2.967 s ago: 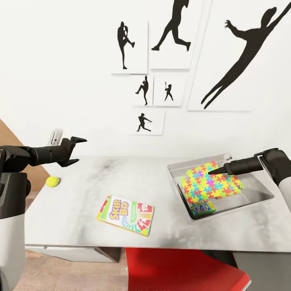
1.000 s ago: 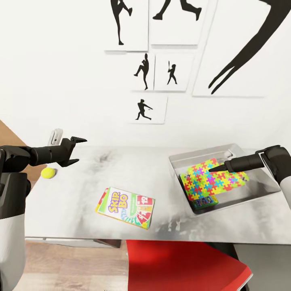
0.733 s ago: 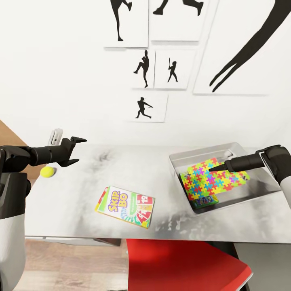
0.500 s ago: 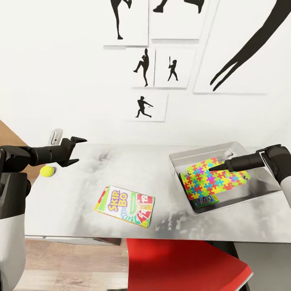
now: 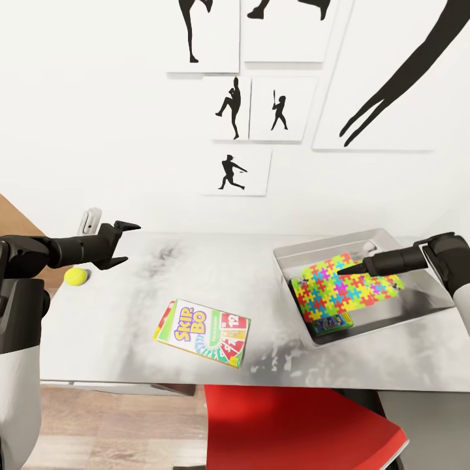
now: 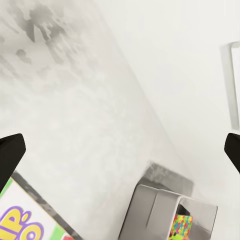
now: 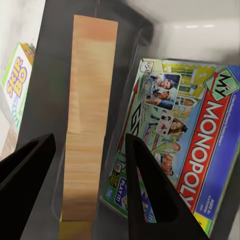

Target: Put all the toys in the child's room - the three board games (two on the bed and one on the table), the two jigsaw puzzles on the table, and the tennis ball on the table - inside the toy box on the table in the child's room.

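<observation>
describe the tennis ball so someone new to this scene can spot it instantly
Start at the long light grey table under the baseball silhouette pictures and go to its far left end. There, just below the open left claw, sits the tennis ball. It is the table's one small round yellow-green thing, bare on the top, unlike the flat printed SKIP-BO box nearer the middle.

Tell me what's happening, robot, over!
Left gripper open, empty, above the table. Right gripper open over the jigsaw puzzles in the toy box. SKIP-BO game and tennis ball not boxed yet.
</observation>
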### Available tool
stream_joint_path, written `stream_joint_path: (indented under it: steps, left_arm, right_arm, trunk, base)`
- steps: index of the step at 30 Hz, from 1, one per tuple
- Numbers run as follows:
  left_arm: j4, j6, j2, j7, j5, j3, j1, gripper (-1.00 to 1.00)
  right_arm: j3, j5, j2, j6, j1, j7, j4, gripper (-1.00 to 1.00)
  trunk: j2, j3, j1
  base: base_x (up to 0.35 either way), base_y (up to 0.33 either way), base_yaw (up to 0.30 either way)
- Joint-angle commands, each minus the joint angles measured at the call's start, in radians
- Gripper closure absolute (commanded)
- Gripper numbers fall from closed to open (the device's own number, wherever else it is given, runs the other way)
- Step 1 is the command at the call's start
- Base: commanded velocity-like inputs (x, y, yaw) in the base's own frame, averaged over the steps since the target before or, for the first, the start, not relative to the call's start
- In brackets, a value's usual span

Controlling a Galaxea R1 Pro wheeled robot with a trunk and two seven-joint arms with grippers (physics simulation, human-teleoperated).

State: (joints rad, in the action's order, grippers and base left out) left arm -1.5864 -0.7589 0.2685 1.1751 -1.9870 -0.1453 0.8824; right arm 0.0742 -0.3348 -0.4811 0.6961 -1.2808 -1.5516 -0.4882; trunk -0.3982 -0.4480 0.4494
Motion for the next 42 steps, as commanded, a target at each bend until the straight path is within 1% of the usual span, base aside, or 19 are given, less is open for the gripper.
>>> stream_joint_path:
  steps: [1,6,7,38,40,42]
  left_arm:
    - [0.0,-0.007,0.0,0.009,-0.007,-0.001,0.001,-1.0]
    - [0.0,-0.007,0.0,0.009,-0.007,-0.001,0.001,-1.0]
    - [0.0,-0.007,0.0,0.009,-0.007,-0.001,0.001,-1.0]
    - [0.0,-0.007,-0.001,0.009,-0.007,-0.001,0.001,-1.0]
    - [0.0,-0.007,-0.001,0.009,-0.007,-0.001,0.001,-1.0]
    - [0.0,-0.007,-0.001,0.009,-0.007,0.0,0.001,-1.0]
  right_arm:
    - [0.002,-0.004,-0.001,0.011,-0.002,-0.006,-0.001,1.0]
    - [0.002,-0.004,-0.001,0.011,-0.004,-0.006,-0.001,1.0]
    - [0.002,-0.004,-0.002,0.011,-0.005,-0.006,-0.001,-1.0]
    - [0.0,-0.004,-0.016,0.014,-0.017,-0.005,-0.012,-1.0]
    - [-0.001,-0.004,-0.021,0.014,-0.019,-0.005,-0.017,-1.0]
    - [-0.002,-0.004,-0.036,0.015,-0.022,-0.004,-0.03,-1.0]
  trunk:
    - [-0.002,-0.002,0.001]
    - [-0.002,-0.002,0.001]
    - [-0.002,-0.002,0.001]
    - [-0.002,-0.002,0.001]
    - [-0.002,-0.002,0.001]
    - [-0.002,-0.002,0.001]
  base:
    - [0.0,0.0,0.0]
    - [0.0,0.0,0.0]
    - [0.0,0.0,0.0]
    - [0.0,0.0,0.0]
    - [0.0,0.0,0.0]
    - [0.0,0.0,0.0]
